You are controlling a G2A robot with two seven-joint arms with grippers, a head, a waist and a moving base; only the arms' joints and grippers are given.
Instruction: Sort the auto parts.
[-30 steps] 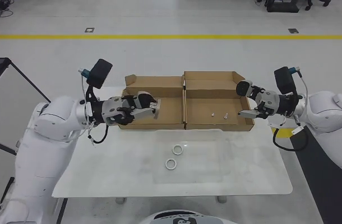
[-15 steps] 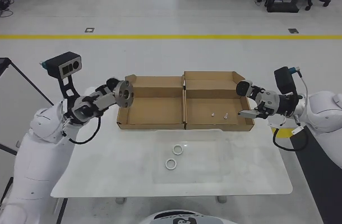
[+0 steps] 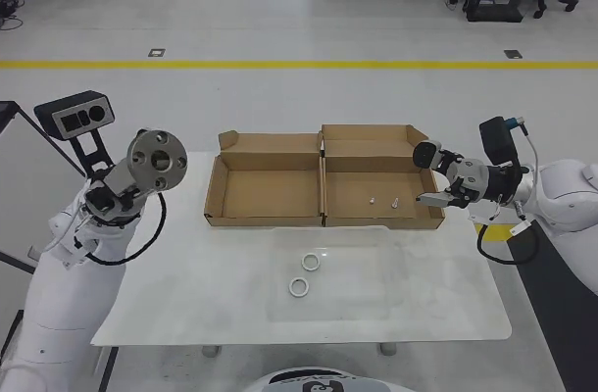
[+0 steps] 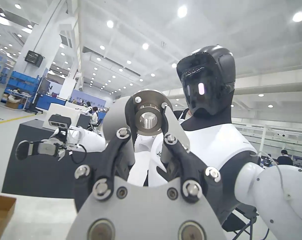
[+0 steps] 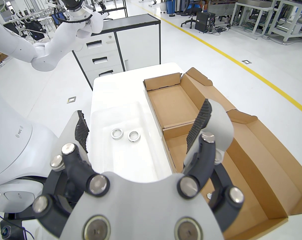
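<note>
1. Fingers (image 4: 176, 128) of the left gripper (image 4: 148, 116) were clenched on the metal flange (image 4: 146, 99), which sat just beyond their tips, raised in the air (a heavy-looking part). How deeply the pads seated was hidden behind its rim.
2. In the top view the flange (image 3: 157, 159) faced upward and hid those fingers, well apart from the left box (image 3: 265, 191). I judged that a quick swing could twist it loose, dropping it off the table.
3. Spread and empty, the fingers of the right gripper (image 5: 143, 111) hovered over the right box (image 5: 241, 188). Two rings (image 5: 116, 133) lay on the table beyond the tips, between them. One finger covered part of the box floor, so its small parts were hard to count.
</note>
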